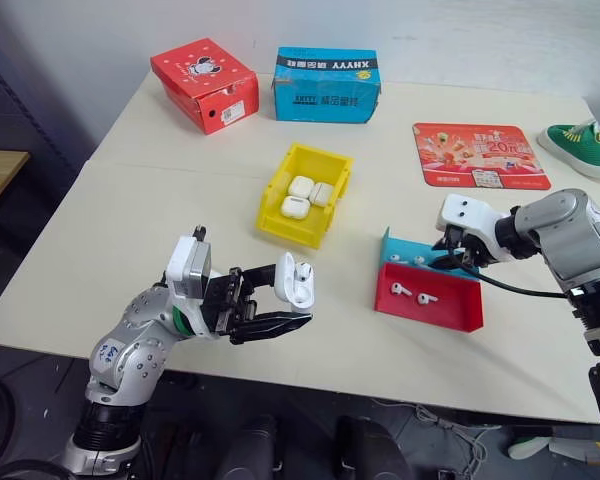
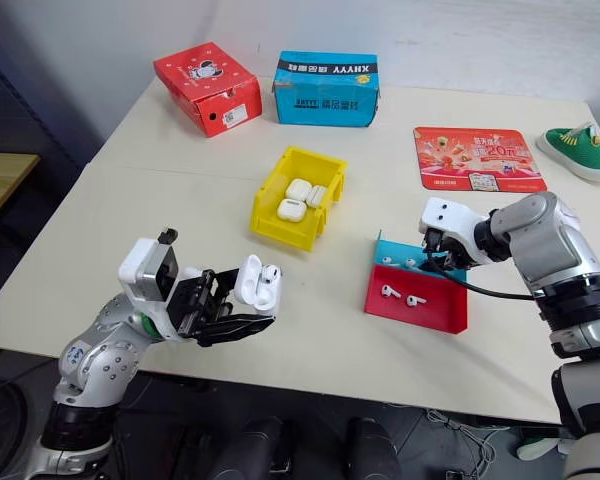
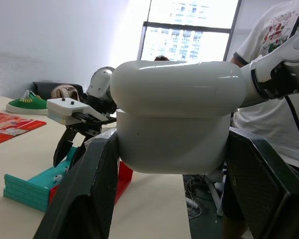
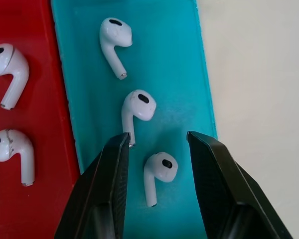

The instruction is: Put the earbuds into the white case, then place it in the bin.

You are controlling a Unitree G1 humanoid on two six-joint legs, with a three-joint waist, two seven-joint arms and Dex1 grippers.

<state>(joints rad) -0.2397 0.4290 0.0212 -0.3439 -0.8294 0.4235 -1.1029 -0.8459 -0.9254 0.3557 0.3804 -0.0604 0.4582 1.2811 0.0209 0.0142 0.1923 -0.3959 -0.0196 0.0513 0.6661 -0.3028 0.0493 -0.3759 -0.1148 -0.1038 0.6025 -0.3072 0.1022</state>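
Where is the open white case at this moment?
In the left eye view, the open white case sits at front left, clamped in the left gripper, above the table, in front of the yellow bin.

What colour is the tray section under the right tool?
Teal; the tray section beside it is red. Clearest in the right wrist view.

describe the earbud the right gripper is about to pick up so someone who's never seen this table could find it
Find the red-and-blue tray on the table's right side, near the front edge; its blue half holds three white earbuds in a row. The right gripper hangs over that row with its fingers apart. The target earbud is the end one lying between the fingertips; the middle earbud beside it has its stem tip against one finger.
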